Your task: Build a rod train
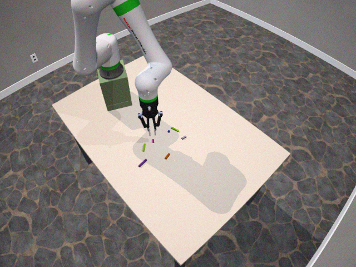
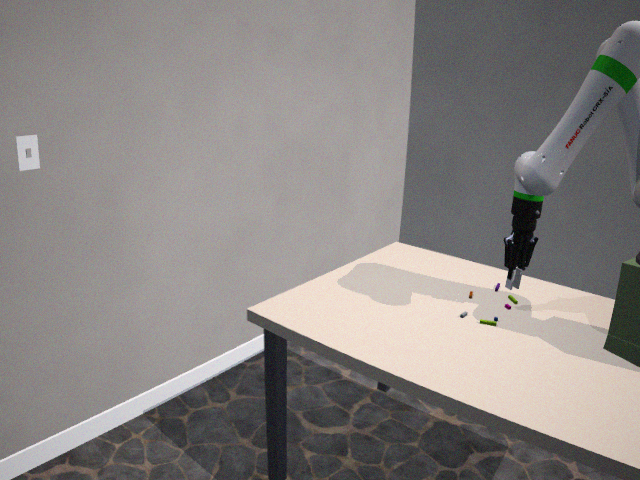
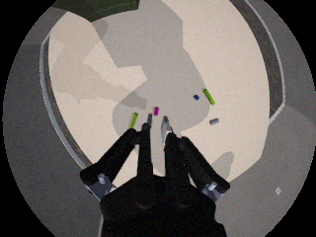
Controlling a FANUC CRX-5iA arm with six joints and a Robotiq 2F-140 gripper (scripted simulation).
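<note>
My gripper [image 1: 152, 134] [image 2: 513, 285] [image 3: 156, 120] is open a little, with nothing between its fingers, above the table. The magenta rod [image 1: 153, 141] [image 2: 508, 306] [image 3: 156, 111] lies on the table near the spot below the fingertips. The orange rod [image 1: 167, 156] [image 2: 470, 294] lies apart from it, and the purple rod [image 1: 142, 162] [image 2: 497, 287] lies beyond the left lime rod. The grey rod [image 1: 183, 137] [image 2: 463, 314] [image 3: 214, 121] and the small blue rod [image 1: 168, 131] [image 2: 496, 318] [image 3: 197, 97] lie to the right in the top view. No rods lie end to end. The wrist view does not show orange or purple.
One lime rod [image 1: 174, 129] [image 2: 488, 322] [image 3: 209, 97] lies close to the blue rod. Another lime rod [image 1: 143, 147] [image 2: 512, 299] [image 3: 134, 119] lies between magenta and purple. The green arm base [image 1: 116, 92] stands at the table's back in the top view.
</note>
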